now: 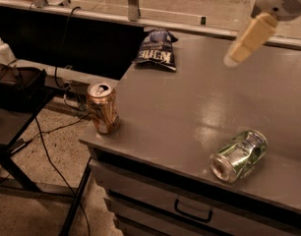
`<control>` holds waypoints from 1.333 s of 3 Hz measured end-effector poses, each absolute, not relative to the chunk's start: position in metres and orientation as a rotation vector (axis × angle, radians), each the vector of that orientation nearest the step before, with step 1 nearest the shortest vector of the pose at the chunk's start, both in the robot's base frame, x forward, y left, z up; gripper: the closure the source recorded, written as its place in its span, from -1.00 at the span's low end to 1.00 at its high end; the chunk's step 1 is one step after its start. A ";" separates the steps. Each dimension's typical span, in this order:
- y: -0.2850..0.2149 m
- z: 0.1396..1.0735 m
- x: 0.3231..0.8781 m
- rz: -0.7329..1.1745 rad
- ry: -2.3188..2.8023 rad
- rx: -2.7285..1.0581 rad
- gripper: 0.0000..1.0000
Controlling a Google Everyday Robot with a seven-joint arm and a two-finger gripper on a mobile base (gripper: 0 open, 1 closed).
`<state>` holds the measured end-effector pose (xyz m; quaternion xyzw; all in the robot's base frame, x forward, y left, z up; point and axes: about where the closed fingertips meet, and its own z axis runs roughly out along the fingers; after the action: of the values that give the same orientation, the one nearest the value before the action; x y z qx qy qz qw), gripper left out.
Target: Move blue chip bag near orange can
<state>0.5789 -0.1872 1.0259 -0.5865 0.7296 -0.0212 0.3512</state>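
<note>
The blue chip bag (157, 50) lies flat at the far left corner of the grey table (190, 107), white "KETTLE" lettering facing up. The orange can (102, 107) stands upright at the table's near left corner, pull-tab top showing. My gripper (233, 58) hangs in the air at the upper right, above the table's far right part, well to the right of the bag and apart from it. One cream finger (249, 37) points down and to the left.
A crushed green-and-silver can (238, 155) lies on its side near the table's front right edge. The table has a drawer with a handle (192, 211) at the front. Left of the table are a black stand (13, 112), cables on the floor and a dispenser bottle (3, 49).
</note>
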 end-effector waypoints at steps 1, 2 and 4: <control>-0.173 1.026 0.647 0.000 1.876 -1.360 -1.00; -0.161 1.003 0.722 0.053 1.943 -1.093 -1.00; -0.147 0.938 0.803 0.195 2.037 -0.785 -1.00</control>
<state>0.8029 -0.1467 0.9380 -0.3187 0.8264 0.0792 0.4574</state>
